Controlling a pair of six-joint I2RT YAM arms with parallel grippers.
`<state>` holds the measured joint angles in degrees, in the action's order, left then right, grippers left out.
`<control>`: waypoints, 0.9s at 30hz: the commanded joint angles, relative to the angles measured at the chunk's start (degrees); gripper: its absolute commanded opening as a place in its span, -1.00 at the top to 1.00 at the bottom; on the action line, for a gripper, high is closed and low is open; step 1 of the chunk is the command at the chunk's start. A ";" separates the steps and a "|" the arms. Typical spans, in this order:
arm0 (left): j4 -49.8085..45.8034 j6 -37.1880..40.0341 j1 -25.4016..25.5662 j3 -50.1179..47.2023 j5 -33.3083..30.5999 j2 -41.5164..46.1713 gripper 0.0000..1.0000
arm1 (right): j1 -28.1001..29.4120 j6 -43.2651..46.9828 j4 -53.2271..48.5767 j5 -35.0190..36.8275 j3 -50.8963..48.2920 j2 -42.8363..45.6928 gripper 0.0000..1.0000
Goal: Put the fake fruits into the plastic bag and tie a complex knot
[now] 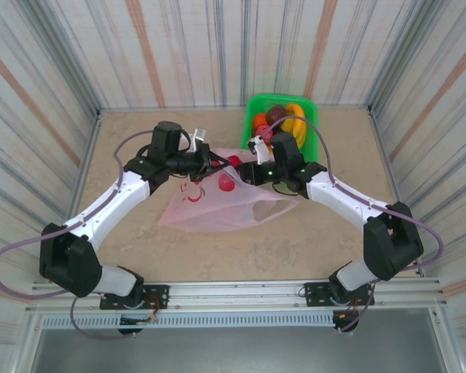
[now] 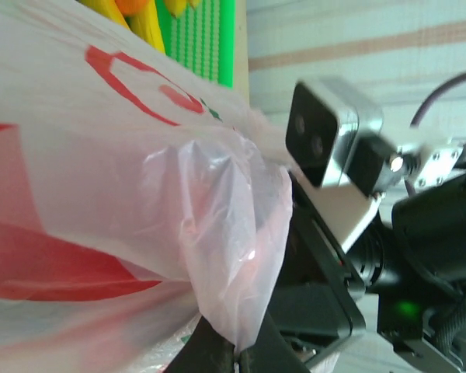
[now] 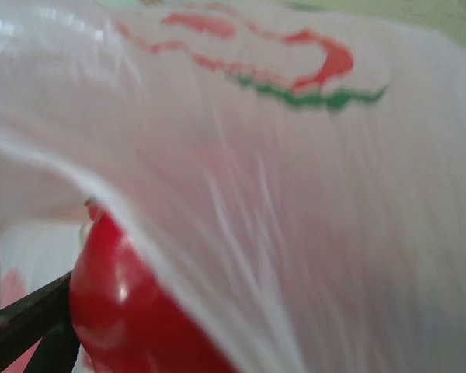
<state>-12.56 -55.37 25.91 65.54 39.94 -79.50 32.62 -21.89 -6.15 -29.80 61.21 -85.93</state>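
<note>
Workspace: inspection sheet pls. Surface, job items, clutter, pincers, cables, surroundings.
Surface: beige marbled tabletop, no spills seen.
Job's things: pink plastic bag lies mid-table, untied; red fruit under its film; bananas and other fruits sit in the green basket at the far edge.
Clutter: nothing seen.
Pincers: left pincer pinches bag film; right pincer at the bag mouth, one finger beside the red fruit, grip unclear.
Cables: lilac cable loops off each arm; the right one arches over the basket.
Surroundings: striped walls on three sides; metal rail at the near edge.
</note>
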 commanded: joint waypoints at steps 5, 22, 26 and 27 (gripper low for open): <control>0.60 0.11 -2.15 -3.23 -1.64 5.51 1.00 | 1.08 3.60 -3.21 -1.29 4.86 -0.42 -0.98; -5.72 4.09 -6.79 -4.93 -0.87 9.53 1.00 | 0.86 1.59 -9.93 -1.93 9.01 6.93 -0.86; -7.88 5.46 -7.37 -4.96 -0.92 10.31 1.00 | 0.29 -1.43 -6.57 -6.71 9.06 8.31 -0.80; -7.68 5.33 -7.53 -5.16 -0.94 10.49 1.00 | 0.25 -2.34 -5.47 -8.41 9.08 8.39 -0.81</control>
<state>-17.78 -52.29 19.16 60.62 38.96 -71.35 33.36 -20.97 -13.72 -33.56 68.82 -79.05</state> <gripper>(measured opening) 0.048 0.905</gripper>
